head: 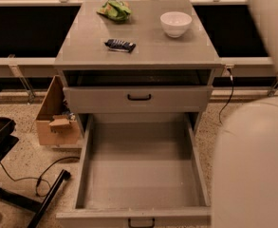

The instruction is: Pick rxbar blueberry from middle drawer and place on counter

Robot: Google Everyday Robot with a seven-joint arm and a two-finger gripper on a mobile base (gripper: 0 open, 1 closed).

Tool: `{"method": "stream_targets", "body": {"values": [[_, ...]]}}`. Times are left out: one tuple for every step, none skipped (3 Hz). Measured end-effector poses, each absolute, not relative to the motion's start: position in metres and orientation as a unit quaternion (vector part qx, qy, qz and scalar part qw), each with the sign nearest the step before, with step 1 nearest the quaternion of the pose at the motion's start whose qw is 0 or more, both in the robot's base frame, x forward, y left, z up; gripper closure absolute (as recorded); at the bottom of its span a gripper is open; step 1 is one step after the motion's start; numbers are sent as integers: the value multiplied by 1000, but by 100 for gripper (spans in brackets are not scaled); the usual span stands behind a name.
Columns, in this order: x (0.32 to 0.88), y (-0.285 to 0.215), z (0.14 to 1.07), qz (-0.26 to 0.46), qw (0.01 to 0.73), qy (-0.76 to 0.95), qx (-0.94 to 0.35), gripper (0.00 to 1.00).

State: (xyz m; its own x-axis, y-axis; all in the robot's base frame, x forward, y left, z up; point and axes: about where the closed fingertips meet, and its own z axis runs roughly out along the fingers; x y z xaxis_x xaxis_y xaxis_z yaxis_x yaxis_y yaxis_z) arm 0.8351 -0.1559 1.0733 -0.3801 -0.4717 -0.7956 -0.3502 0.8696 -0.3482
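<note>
Looking down on the grey drawer cabinet, the camera view took in the whole desk (148, 53) and the floor around it. The rxbar blueberry (120, 45) lay flat on the desk, left of centre and toward the near edge, its long side running roughly left to right. A green snack bag (115, 9) sat at the far edge, well apart from the bar, and a white bowl (176, 23) stood upright at the far right; neither touched the bar. Below the desk came a dark open slot (136, 78), then a closed upper drawer face (105, 100) with a black handle (139, 98). The middle drawer (141, 175) was pulled fully out toward the near side, with its plain grey floor exposed and its own black handle (141, 222) at the bottom edge of the view. On the floor to the left stood a cardboard box (55, 120), a black metal frame (1, 137) and a black cable (43, 172); another cable (227, 96) hung at the cabinet's right side. A blurred white robot arm (252, 165) filled the right edge and near right corner, overlapping the right end of the drawer's front rim. The gripper lay outside the view, so whether it was spread or pressed together could not be told, and nothing showed it touching the bar.
</note>
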Motion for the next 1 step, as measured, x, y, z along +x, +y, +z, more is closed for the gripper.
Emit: {"method": "stream_targets", "body": {"values": [[781,-199,1140,-121,528,821,-181,0]]}}
